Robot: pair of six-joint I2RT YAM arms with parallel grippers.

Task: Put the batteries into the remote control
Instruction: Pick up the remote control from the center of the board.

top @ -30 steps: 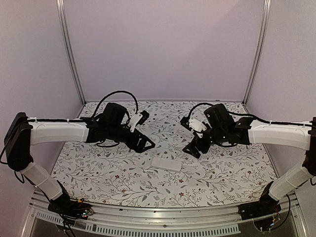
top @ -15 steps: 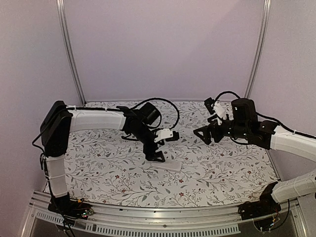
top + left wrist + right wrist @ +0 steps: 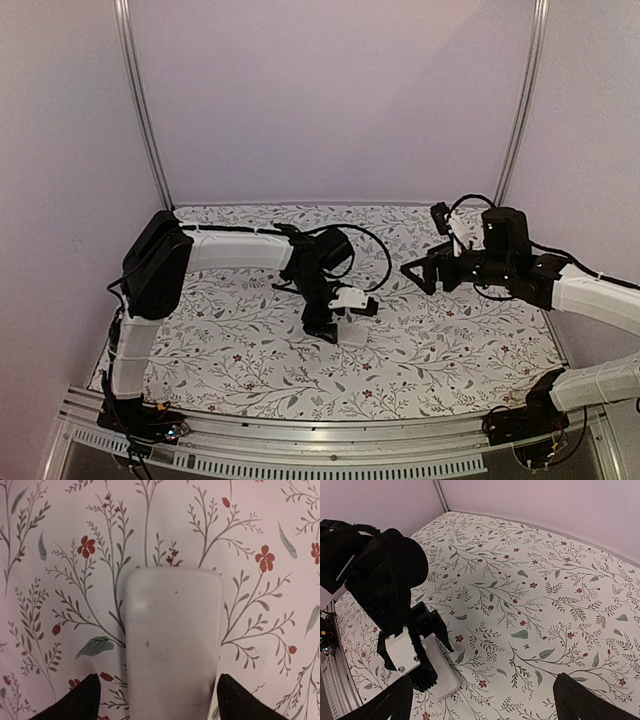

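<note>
From high above and behind the rig, looks forward and down over the whole floral surface, far off. At the left wrist, stares straight down, very near, at the white remote control between the left claw tips. At the right wrist, faces across the surface from mid-height toward the left arm, sharing the remote control with both others.

The remote runs off the picture at 6 o'clock in the left wrist view, near end unseen. From above, the left gripper covers most of it. The right gripper shows only finger stubs, cut off at 5 and 7 o'clock.
</note>
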